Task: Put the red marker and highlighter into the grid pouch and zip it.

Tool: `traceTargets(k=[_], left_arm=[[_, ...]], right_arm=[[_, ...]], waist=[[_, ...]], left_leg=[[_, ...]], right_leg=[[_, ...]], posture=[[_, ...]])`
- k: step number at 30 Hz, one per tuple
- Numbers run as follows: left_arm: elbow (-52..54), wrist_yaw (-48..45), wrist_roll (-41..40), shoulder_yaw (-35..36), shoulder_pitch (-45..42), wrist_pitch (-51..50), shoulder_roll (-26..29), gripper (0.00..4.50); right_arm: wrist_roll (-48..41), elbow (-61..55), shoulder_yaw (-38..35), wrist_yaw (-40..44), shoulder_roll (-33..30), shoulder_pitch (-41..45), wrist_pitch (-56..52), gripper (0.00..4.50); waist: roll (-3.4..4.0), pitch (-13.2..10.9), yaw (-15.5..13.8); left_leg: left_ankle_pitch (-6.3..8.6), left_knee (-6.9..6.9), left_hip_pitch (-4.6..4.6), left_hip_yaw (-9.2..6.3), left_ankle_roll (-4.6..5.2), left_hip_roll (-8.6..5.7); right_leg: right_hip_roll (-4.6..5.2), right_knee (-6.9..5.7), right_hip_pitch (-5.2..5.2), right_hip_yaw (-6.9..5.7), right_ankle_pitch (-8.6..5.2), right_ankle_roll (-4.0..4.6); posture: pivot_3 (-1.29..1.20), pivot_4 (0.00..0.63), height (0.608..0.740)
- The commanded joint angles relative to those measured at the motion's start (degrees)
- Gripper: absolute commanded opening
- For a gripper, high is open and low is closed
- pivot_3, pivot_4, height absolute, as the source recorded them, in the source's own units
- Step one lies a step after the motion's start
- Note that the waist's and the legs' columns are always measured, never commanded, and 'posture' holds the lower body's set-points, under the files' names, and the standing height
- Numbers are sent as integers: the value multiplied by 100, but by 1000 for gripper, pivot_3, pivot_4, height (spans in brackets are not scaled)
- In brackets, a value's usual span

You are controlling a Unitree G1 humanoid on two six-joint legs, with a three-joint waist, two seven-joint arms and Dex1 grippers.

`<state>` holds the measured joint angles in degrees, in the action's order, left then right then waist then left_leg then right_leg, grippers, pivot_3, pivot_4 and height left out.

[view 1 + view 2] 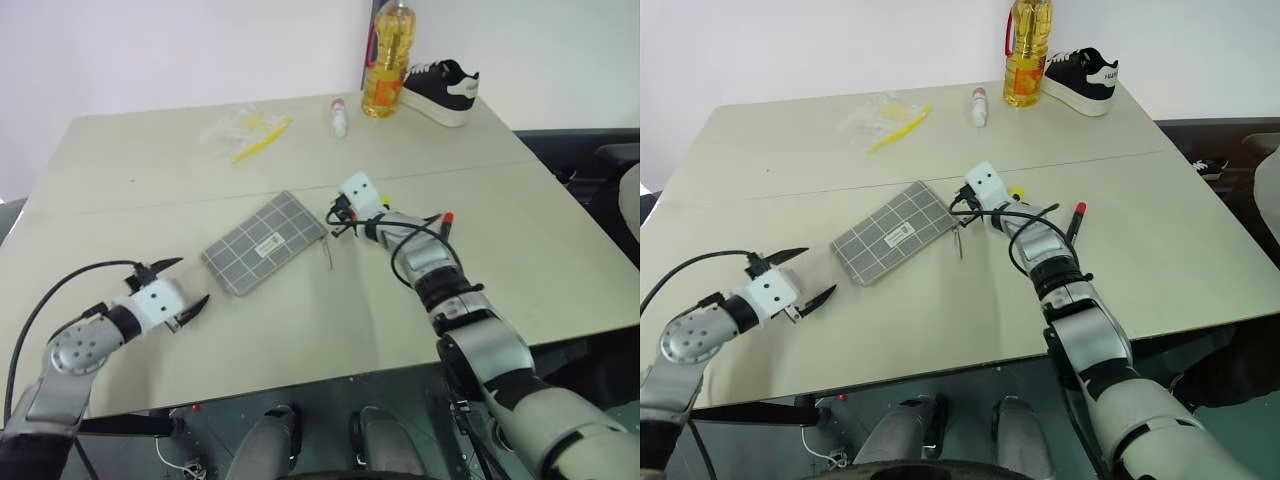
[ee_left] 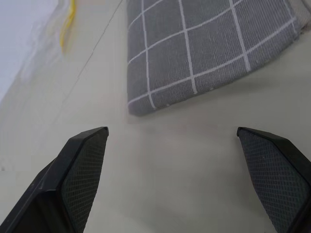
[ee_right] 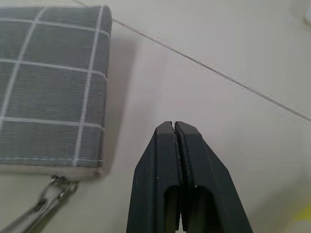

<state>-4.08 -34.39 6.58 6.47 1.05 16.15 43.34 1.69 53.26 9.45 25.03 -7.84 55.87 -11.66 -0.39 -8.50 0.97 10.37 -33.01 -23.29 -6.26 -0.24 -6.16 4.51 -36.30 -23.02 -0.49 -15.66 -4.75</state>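
Two claws frame the opening step: the left claw (image 1: 178, 286) gapes empty nearest, the grid pouch (image 1: 266, 242) lies zipped mid-tabletop, the right claw (image 3: 178, 145) is pinched empty beside its zipper pull (image 1: 328, 256), which seemingly needs gripping next, while red marker (image 1: 447, 226) and highlighter (image 1: 1017, 192) wait beyond.

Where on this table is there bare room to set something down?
Free: the near strip in front of the grid pouch, and the far left corner beside the plastic wrapper. Crowded: the far right edge, with oil bottle, shoe and small tube.

grid pouch (image 1: 265, 243): grey, white grid | red marker (image 1: 1077, 218): red tip
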Motion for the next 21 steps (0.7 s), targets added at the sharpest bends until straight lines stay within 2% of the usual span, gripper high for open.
traceTargets(k=[1, 9, 21], left_arm=[[-265, 3, 244, -254, -246, 521, 95, 4500], [-681, -87, 564, -705, -679, 1042, 220, 4500], [-1247, 145, 872, -1017, -1344, 1522, 135, 4500]], right_arm=[[17, 512, -122, -20, 185, 383, 265, 67], [86, 1198, -232, 164, 366, 684, 377, 67], [263, 1140, -175, 432, 420, 584, 517, 67]], waist=[[1, 0, 11], [5, 1, 12], [5, 2, 11]], left_leg=[[-1, 0, 0, 0, -2, 1], [-2, 2, 0, 0, -2, 0], [-7, -3, 3, -1, -8, -1]], right_leg=[[0, -4, -2, 0, 4, -6], [0, -9, -6, 3, 16, -16], [-1, -42, -17, 4, 17, -16]], posture=[[0, 150, 740], [0, 150, 740], [0, 150, 740]])
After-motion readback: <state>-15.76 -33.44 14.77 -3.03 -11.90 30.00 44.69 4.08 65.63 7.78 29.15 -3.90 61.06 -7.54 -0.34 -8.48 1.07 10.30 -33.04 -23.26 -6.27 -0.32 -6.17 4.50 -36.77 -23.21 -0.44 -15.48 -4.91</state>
